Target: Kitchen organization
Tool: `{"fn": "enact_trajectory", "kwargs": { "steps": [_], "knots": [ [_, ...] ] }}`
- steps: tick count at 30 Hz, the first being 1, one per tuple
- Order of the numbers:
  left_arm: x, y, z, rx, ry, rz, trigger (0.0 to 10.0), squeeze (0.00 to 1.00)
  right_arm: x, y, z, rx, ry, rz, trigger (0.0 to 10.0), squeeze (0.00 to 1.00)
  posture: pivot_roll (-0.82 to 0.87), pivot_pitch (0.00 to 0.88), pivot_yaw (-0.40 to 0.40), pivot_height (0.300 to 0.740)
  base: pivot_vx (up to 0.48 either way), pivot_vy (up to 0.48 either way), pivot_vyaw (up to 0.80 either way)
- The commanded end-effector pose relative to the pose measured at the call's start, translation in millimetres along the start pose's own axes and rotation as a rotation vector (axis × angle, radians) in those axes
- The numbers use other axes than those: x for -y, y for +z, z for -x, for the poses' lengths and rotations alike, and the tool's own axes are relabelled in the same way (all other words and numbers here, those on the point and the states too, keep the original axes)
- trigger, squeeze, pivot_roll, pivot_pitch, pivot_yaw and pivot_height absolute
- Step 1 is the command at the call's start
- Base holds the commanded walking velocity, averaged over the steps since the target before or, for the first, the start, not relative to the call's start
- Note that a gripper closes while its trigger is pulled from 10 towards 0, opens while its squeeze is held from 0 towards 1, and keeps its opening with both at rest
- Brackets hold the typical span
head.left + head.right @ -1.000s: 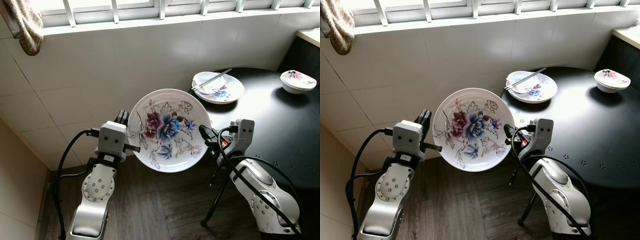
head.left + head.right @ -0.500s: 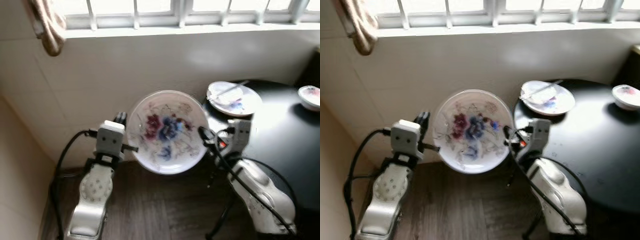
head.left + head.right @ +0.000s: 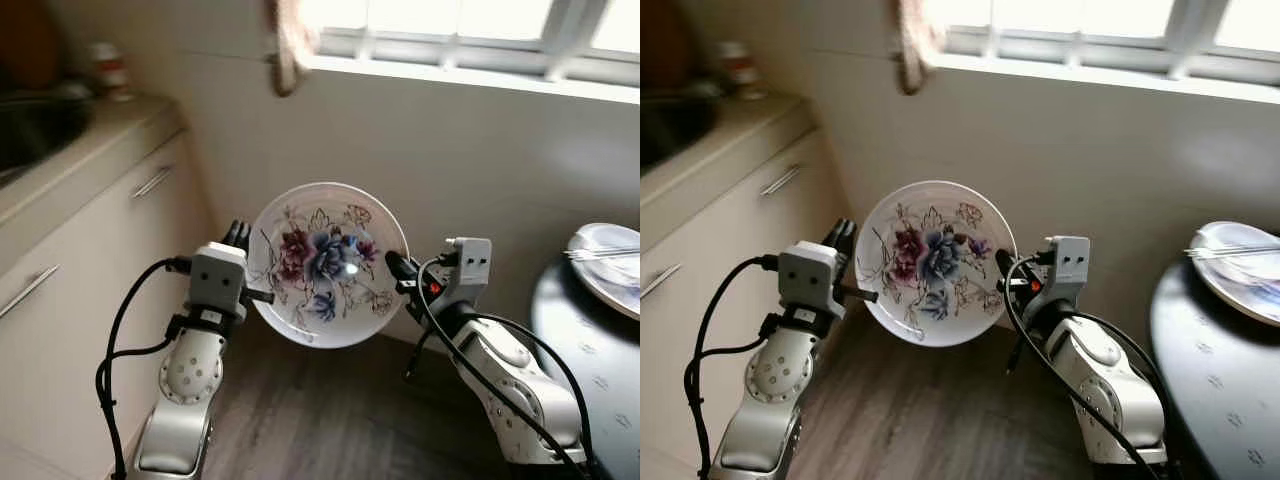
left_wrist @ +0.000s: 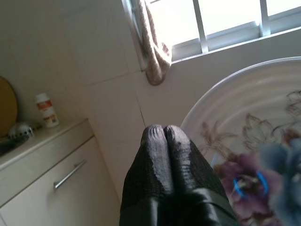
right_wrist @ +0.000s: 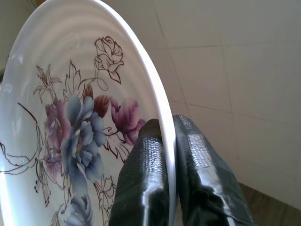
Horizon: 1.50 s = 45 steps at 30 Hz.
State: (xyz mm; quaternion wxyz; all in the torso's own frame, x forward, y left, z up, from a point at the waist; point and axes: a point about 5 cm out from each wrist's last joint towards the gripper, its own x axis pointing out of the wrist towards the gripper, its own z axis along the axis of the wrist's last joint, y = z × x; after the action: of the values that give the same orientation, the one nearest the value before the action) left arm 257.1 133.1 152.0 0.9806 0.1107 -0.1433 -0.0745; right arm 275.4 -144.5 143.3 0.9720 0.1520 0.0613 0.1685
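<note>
— While the right gripper (image 3: 397,270) pinches the floral plate (image 3: 328,262) by its rim, what's around?
— Cabinet (image 3: 70,250) left, black table (image 3: 1220,370) right; earlier, wall and black table.
— Wrist views?
— Left gripper (image 4: 164,139) pressed together beside the plate; right fingers (image 5: 150,160) straddle the edge.

A cloth (image 3: 290,45) hangs by the window (image 3: 470,30) (blurred).

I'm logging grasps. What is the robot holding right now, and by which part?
The right gripper pinches the floral plate at its rim, one finger on each face. The left gripper, fingers shut, rests beside the opposite rim.
</note>
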Motion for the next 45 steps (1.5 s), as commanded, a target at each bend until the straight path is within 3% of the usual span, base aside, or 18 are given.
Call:
{"fn": "enact_trajectory", "kwargs": {
  "steps": [1,12,19,24,29,30,31,45],
  "knots": [
    [-2.8,1.9,-0.9,0.010,-0.002,-0.004,10.0,0.00,-3.0,8.8,-1.8,0.052,0.004,0.025,0.0,0.00,0.07,0.000,-0.023,0.740,0.000,0.000,0.80],
    [-4.8,4.0,-1.5,0.027,0.004,-0.002,10.0,0.00,-4.7,25.4,-4.2,0.144,-0.020,0.124,0.0,0.00,0.07,0.000,-0.020,0.740,0.286,0.000,0.80],
    [-6.2,5.4,-1.9,0.036,0.009,-0.004,10.0,0.00,-6.6,41.4,-6.2,0.218,-0.026,0.050,0.0,0.00,0.07,0.000,-0.019,0.740,0.358,0.000,0.80],
    [-6.5,6.0,-2.0,0.040,0.011,-0.005,10.0,0.00,-7.8,49.6,-7.1,0.252,-0.025,0.057,0.0,0.00,0.07,0.000,-0.018,0.740,0.359,0.000,0.80],
    [-7.0,6.1,-2.4,0.042,0.011,-0.005,10.0,0.00,-11.0,58.2,-8.9,0.281,-0.015,0.146,0.0,0.00,0.07,0.000,-0.017,0.740,0.356,0.000,0.80],
    [-6.9,6.3,-2.5,0.042,0.011,-0.005,10.0,0.00,-14.3,64.1,-10.6,0.301,-0.006,0.251,0.0,0.00,0.07,0.000,-0.017,0.740,0.341,0.000,0.80],
    [-6.9,6.4,-2.5,0.042,0.010,-0.005,10.0,0.00,-16.9,66.5,-11.8,0.309,0.003,0.292,0.0,0.00,0.07,0.000,-0.017,0.740,0.334,0.000,0.80],
    [-5.8,7.1,-2.1,0.043,0.014,-0.003,10.0,0.00,-25.1,80.6,-18.1,0.385,-0.003,0.377,0.0,0.00,0.08,0.000,-0.023,0.740,0.330,0.000,0.80]
  ]
}}
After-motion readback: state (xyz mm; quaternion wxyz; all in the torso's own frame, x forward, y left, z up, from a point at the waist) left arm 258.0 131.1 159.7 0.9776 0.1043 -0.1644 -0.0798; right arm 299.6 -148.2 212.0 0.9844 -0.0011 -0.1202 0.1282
